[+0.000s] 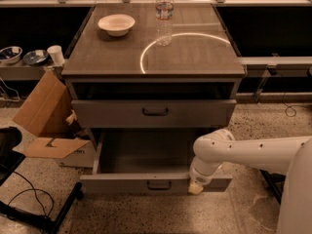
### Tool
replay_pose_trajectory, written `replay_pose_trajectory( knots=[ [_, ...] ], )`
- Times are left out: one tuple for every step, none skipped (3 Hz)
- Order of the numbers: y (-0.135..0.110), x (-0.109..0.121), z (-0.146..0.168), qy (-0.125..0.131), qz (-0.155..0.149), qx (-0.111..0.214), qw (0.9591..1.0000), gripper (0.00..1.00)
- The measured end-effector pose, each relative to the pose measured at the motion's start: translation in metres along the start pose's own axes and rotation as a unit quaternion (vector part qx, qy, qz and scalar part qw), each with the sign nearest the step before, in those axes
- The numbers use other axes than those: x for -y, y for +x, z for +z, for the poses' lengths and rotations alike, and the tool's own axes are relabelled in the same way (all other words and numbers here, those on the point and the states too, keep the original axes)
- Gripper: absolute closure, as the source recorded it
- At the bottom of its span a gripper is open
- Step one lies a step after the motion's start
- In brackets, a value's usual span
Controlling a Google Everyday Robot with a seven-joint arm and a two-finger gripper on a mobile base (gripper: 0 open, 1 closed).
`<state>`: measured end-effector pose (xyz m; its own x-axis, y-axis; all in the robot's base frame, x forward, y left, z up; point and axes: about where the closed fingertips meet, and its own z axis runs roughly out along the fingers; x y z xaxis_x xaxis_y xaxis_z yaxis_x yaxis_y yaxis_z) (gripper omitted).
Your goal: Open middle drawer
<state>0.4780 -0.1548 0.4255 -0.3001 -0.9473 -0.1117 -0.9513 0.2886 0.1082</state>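
The middle drawer is pulled well out of the grey cabinet. Its low front carries a small dark bar handle, and its deep grey tray is open to view. My gripper hangs from the white arm and is pressed against the right part of that drawer's front, to the right of the handle. The taller-fronted drawer above stands nearly closed. The lowest drawer is hidden under the open one.
On the cabinet top stand a white bowl and a water bottle. An open cardboard box lies on the floor to the left. A dark stand and cables are at the lower left. A shelf with bowls and a cup is at the far left.
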Motion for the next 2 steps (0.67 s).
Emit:
replay_pose_trajectory(
  knots=[
    [-0.0003,0.001,-0.0055,0.0,0.0,0.0,1.0,0.89],
    [0.0007,0.0008,-0.0067,0.0,0.0,0.0,1.0,1.0]
  ],
)
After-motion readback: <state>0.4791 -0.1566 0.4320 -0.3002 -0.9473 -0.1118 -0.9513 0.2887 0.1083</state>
